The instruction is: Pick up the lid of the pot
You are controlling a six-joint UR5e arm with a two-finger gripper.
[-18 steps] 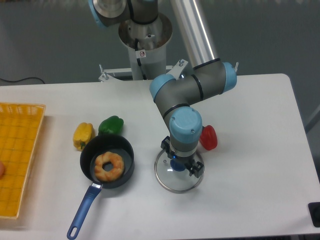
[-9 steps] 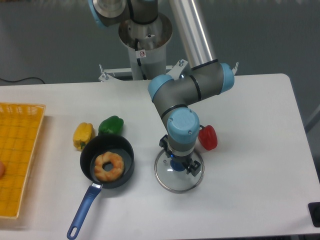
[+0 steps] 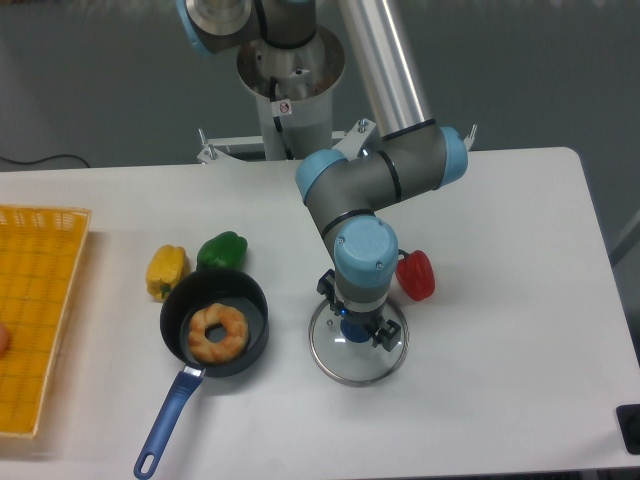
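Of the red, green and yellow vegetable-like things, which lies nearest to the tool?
The red one, at picture right of the tool; the green one and yellow one lie farther, at left.

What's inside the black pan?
In the black pan there's an orange-brown ring, a bit like a doughnut. I can't see what's under the ring, because it covers that part of the pan's bottom.
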